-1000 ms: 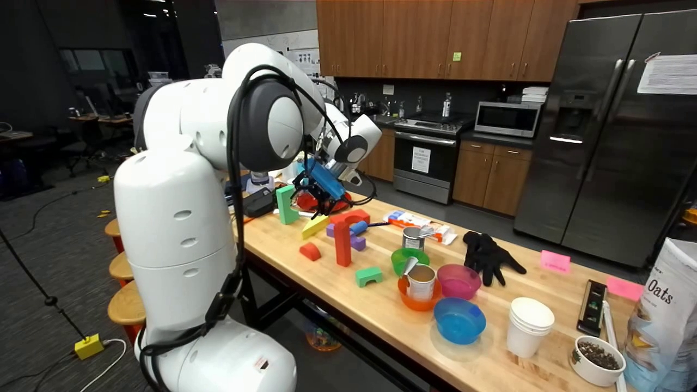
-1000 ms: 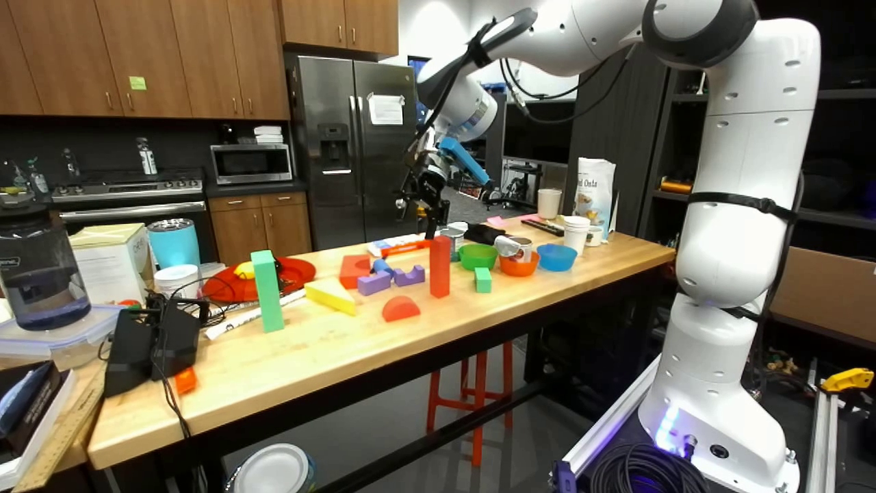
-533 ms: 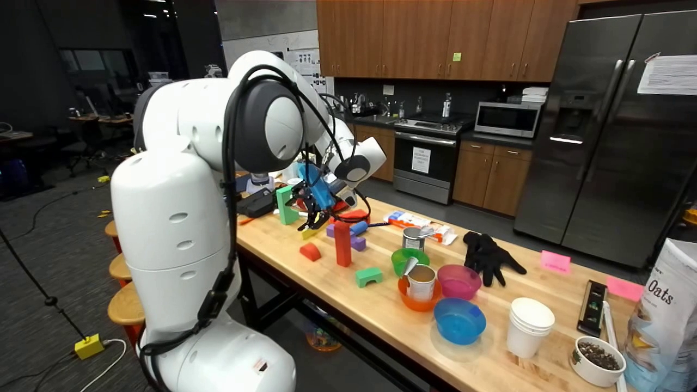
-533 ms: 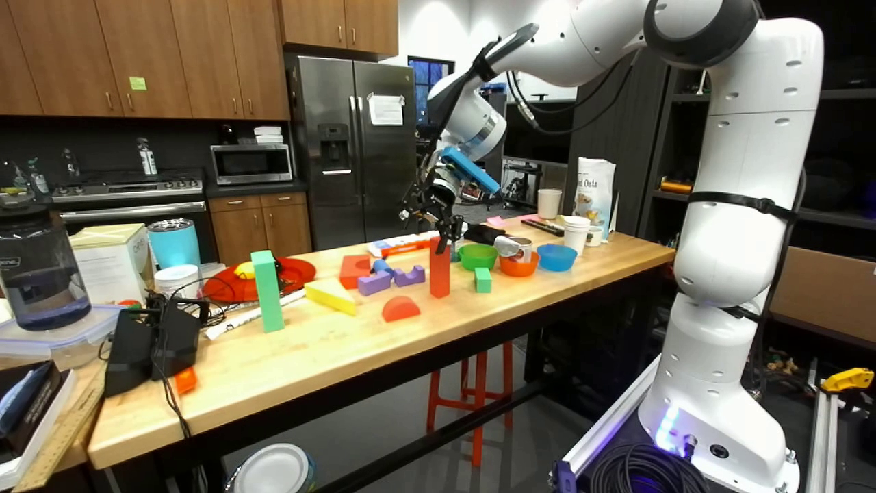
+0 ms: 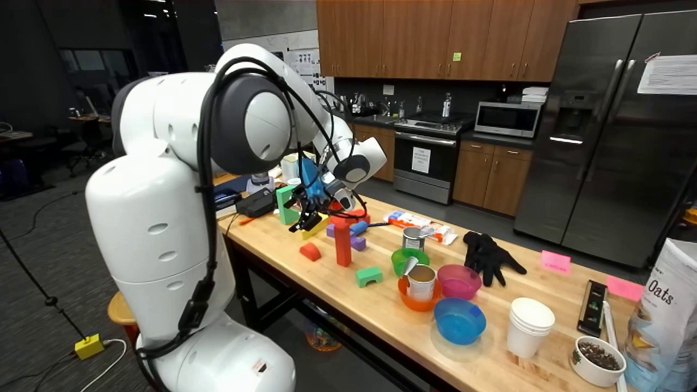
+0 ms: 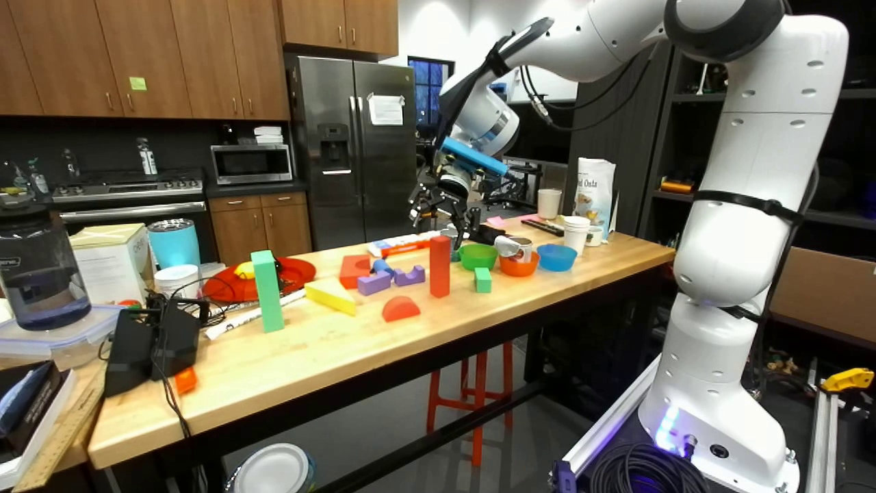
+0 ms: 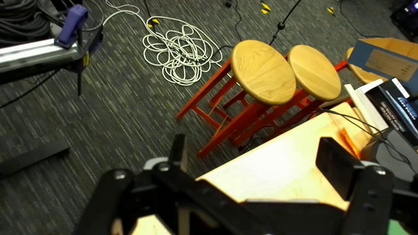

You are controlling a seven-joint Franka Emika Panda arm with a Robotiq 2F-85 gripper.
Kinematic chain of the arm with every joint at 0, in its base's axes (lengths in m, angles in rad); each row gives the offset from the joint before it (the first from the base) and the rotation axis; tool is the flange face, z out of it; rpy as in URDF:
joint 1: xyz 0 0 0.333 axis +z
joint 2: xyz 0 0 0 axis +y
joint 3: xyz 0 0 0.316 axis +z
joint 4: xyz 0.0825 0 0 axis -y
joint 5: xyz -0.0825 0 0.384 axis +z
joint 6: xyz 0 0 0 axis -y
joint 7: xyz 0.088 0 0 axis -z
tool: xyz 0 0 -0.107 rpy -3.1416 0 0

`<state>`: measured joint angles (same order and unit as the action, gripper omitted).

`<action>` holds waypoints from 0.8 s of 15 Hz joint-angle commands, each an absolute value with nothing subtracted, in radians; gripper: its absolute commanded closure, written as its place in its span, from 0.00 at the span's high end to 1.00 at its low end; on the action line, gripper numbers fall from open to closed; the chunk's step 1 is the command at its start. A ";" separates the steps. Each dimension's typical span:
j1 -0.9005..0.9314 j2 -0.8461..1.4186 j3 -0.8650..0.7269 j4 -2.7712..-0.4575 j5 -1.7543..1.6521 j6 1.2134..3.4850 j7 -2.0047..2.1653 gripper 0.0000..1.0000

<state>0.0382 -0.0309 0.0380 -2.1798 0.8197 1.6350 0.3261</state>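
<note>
Biggest thing in the picture, the long wooden table [image 6: 294, 349], stretching from lower left across to the right in an exterior view! Over it leans the white arm [image 5: 163, 218], planted at lower left in an exterior view and bent toward the middle. Stools [image 7: 264, 71] with wooden seats crowd the upper right of centre in the wrist view. And there's the gripper [image 7: 256, 155], low in that same frame, fingers [image 7: 333, 164] spread wide with a broad gap between. On to the blocks: the green block [image 6: 267, 294] stands tall, left of centre in an exterior view. The slim red block [image 6: 440, 270] is upright at the middle there, the gripper showing just above it. Beside it, to the right, the green bowl [image 6: 478, 257]. The yellow wedge [image 6: 330, 296] lies left of centre; in an exterior view the gripper partly covers it. Smaller again, the red half-round [image 6: 400, 309], curved side up, near the middle. Which is nearest the gripper? Can't call it.
</note>
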 commanded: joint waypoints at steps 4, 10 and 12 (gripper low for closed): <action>0.021 -0.061 0.031 -2.192 0.817 1.609 0.417 1.00; 0.022 -0.054 0.033 -2.192 0.817 1.607 0.417 1.00; 0.022 -0.054 0.033 -2.191 0.817 1.607 0.417 1.00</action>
<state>0.0230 -0.0542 0.0330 -2.1931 0.8177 1.6096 0.4168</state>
